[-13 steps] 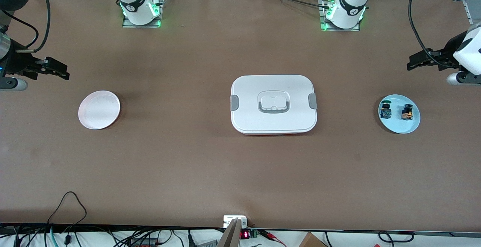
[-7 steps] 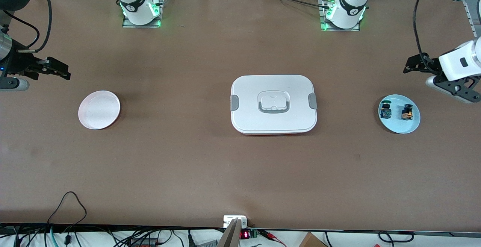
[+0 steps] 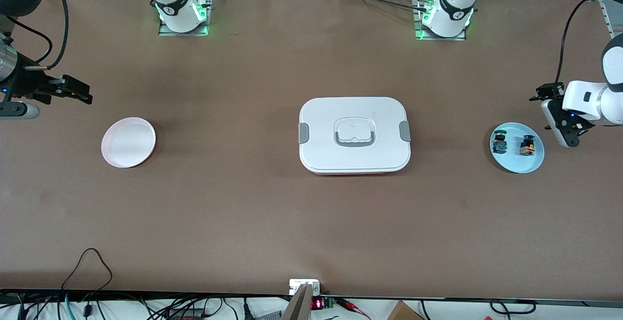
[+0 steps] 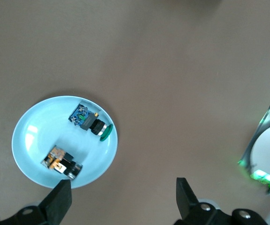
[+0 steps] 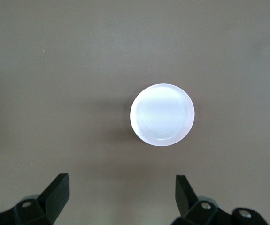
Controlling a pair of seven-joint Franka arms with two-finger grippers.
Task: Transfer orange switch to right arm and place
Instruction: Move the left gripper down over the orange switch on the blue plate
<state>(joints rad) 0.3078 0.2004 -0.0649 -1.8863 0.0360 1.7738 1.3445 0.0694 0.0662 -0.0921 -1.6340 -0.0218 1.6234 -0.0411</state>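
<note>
The orange switch (image 3: 526,145), black with orange parts, lies on a light blue plate (image 3: 516,165) at the left arm's end of the table, beside a blue switch with a green cap (image 3: 499,143). My left gripper (image 3: 556,118) is open and empty, pointing down over the table just beside the plate. In the left wrist view the orange switch (image 4: 61,162) lies close to one of the fingers (image 4: 59,199) of the open left gripper (image 4: 123,197). My right gripper (image 3: 80,91) waits open and empty over the table near a pale pink plate (image 3: 128,142).
A white lidded box (image 3: 354,135) with grey clips stands at the table's middle. The right wrist view shows the pale plate (image 5: 162,115) on the bare table ahead of the open right gripper (image 5: 120,190). The left arm's base (image 4: 266,159) shows in the left wrist view.
My left arm has turned its gripper from pointing sideways to pointing down and brought it closer to the blue plate. The right arm has barely moved.
</note>
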